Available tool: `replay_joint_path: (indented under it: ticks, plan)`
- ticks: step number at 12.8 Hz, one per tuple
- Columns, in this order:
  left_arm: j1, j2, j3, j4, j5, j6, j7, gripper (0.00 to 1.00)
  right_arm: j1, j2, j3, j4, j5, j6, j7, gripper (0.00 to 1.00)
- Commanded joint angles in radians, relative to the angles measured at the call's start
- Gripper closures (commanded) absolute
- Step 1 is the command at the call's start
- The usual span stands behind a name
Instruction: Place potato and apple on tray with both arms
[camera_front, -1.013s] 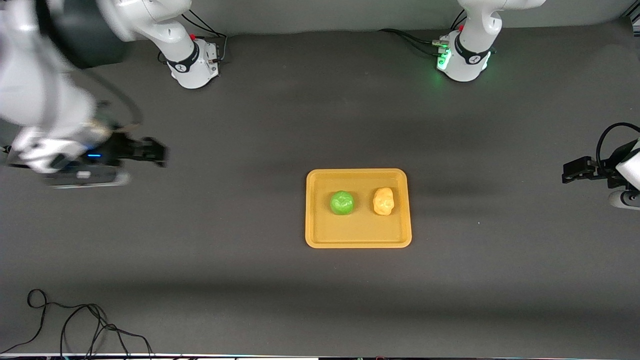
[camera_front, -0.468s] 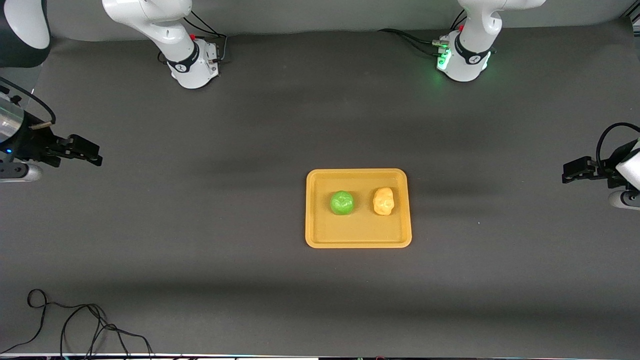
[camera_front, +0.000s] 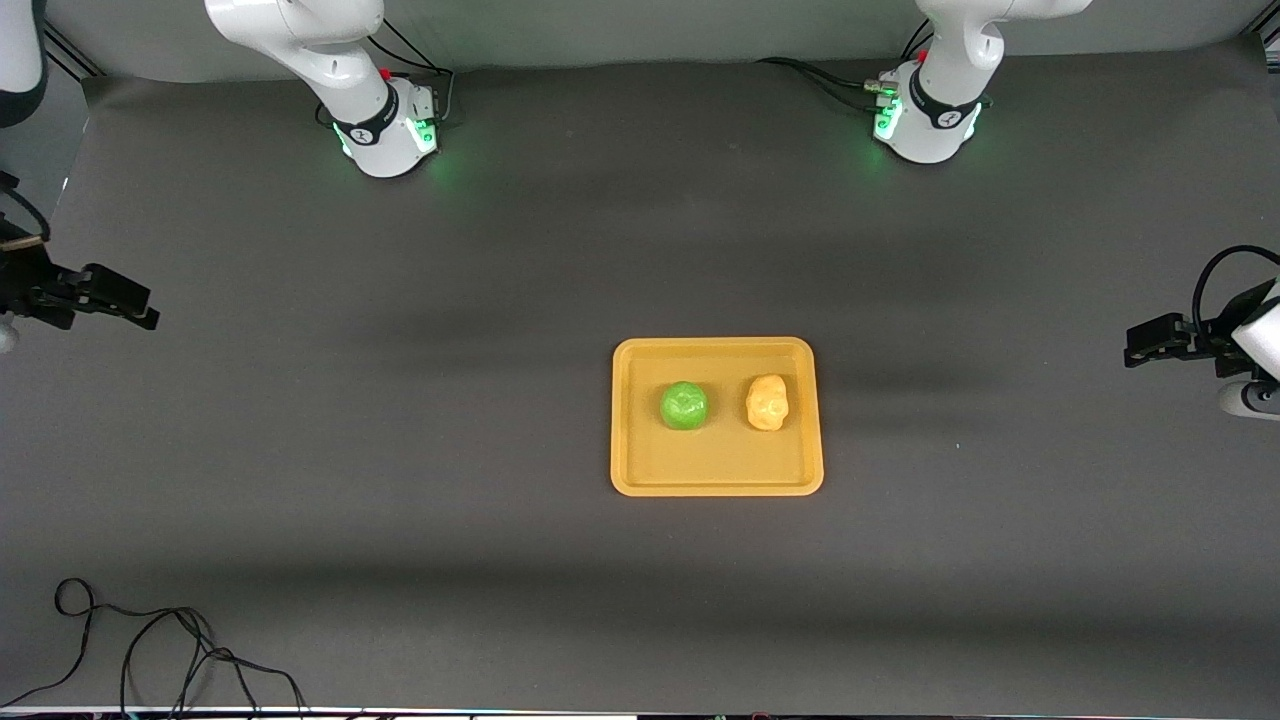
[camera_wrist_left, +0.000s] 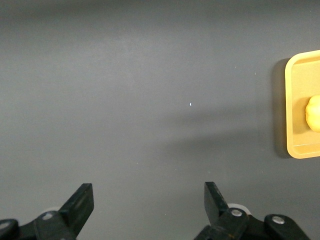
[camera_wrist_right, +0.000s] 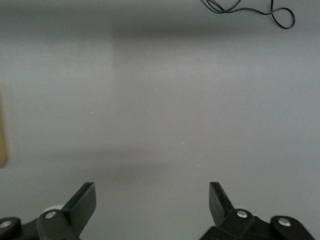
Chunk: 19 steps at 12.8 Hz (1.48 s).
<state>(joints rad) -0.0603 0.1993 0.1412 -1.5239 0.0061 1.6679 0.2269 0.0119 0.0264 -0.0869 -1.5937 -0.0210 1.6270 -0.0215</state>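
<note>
Front view: one tray (camera_front: 716, 482) on the dark grey desk (camera_front: 400, 450), carrying one apple (camera_front: 684, 405) and one potato (camera_front: 767, 402) side by side, apart. Two hands, both empty with fingers apart: the right hand (camera_front: 125, 303) and left hand (camera_front: 1145, 341) wait over opposite desk ends. One loose cable (camera_front: 150, 640) lies near the camera.

Left wrist view: spread fingers (camera_wrist_left: 80, 205), tray edge (camera_wrist_left: 295, 105), potato (camera_wrist_left: 314, 112).

Right wrist view: spread fingers (camera_wrist_right: 82, 202), cable (camera_wrist_right: 250, 9).

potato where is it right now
In the front view the potato lies on the tray, beside the apple and toward the left arm's end of the tray; nothing holds it.
</note>
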Motion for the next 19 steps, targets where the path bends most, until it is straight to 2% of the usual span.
replay_joint_path:
  ticks: [1,8,19]
  plan:
    - [-0.012,-0.008,0.003,-0.004,0.012,0.012,-0.006,0.01,-0.007,-0.002,0.027,0.004,0.004,0.005,-0.011,0.0]
    - [-0.012,-0.049,-0.011,0.016,-0.003,-0.049,-0.021,0.02,-0.001,-0.006,0.021,-0.002,0.018,-0.004,-0.006,0.0]
    - [-0.012,-0.055,-0.011,0.016,-0.003,-0.051,-0.018,0.02,-0.001,0.003,0.026,0.031,0.033,-0.084,-0.005,0.0]
